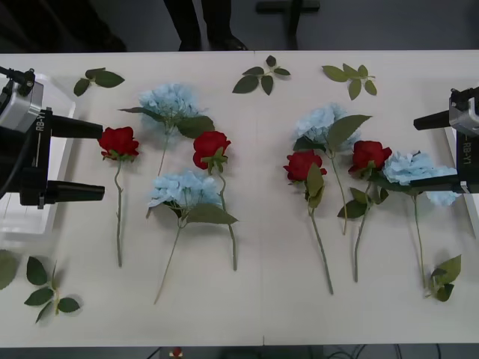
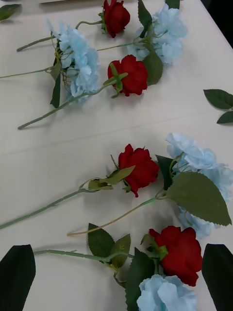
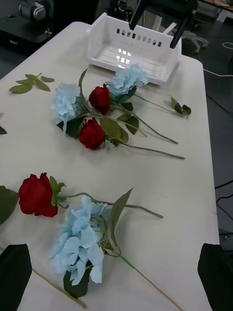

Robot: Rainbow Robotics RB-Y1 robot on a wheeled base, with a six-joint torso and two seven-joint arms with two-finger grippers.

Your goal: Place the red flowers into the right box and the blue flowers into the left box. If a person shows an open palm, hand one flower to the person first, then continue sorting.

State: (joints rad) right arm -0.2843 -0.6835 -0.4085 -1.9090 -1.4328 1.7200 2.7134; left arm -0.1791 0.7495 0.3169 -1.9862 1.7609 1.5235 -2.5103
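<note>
Red flowers (image 1: 118,142) (image 1: 211,147) (image 1: 303,164) (image 1: 369,155) and blue flowers (image 1: 168,99) (image 1: 183,188) (image 1: 320,123) (image 1: 419,168) lie spread across the white table, stems toward me. My left gripper (image 1: 93,161) hovers open over the left box (image 1: 30,217), just left of the leftmost rose (image 3: 36,195). My right gripper (image 1: 423,149) hangs open at the table's right end over the right box (image 3: 160,68), beside the rightmost blue flower (image 2: 162,294). Both grippers hold nothing. A person's legs (image 1: 198,26) stand beyond the far edge.
Loose green leaf sprigs lie along the far edge (image 1: 97,78) (image 1: 262,75) (image 1: 352,78), at the near left (image 1: 45,288) and at the near right (image 1: 445,277). Bare table runs along the front edge below the stems.
</note>
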